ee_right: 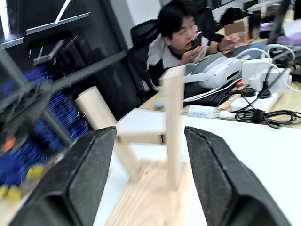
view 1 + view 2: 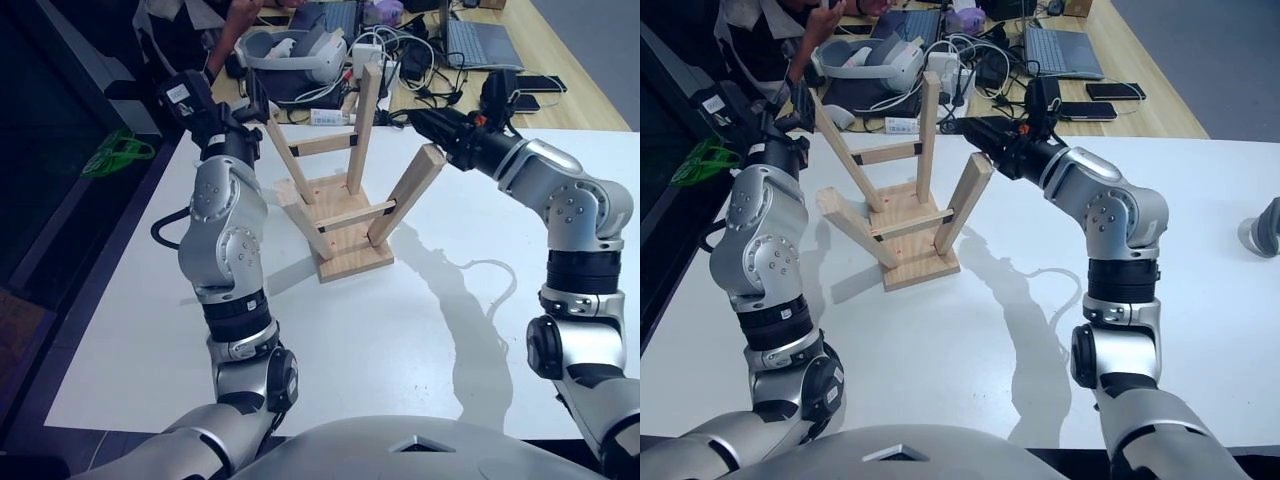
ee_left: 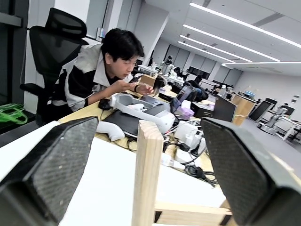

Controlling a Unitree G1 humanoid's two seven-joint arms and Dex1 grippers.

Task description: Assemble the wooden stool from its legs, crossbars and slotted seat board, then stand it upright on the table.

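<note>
- The stool (image 2: 340,225) sits upside down on the white surface (image 2: 400,340), a little left of the middle and toward the far edge.
- Its seat board (image 2: 352,262) lies flat on the surface, and four legs rise from it and splay outward.
- The far-left leg (image 2: 290,160) leans left, and the far leg (image 2: 364,125) stands nearly upright and reaches highest.
- The right leg (image 2: 408,195) leans right, and the near-left leg (image 2: 305,220) is low and leans toward the left.
- One crossbar (image 2: 325,143) joins the far-left leg to the far leg about halfway up. A second crossbar (image 2: 355,215) runs lower, between the near-left leg and the right leg.
- The left gripper (image 2: 258,105) is at the top of the far-left leg.
- In the left wrist view its fingers (image 3: 56,165) are spread wide, with the leg's top end between them and a clear gap on each side. They clamp nothing.
- The right gripper (image 2: 425,122) hovers just beyond and above the top of the right leg, and no contact with it can be seen.
- Its fingers (image 1: 89,179) are also parted and hold nothing. Through the gap the right wrist view shows an upright leg and the seat board.
- Beyond the far edge of the surface is a wooden desk (image 2: 585,95) carrying a white headset (image 2: 300,50), laptops (image 2: 485,40) and a tangle of cables (image 2: 420,70).
</note>
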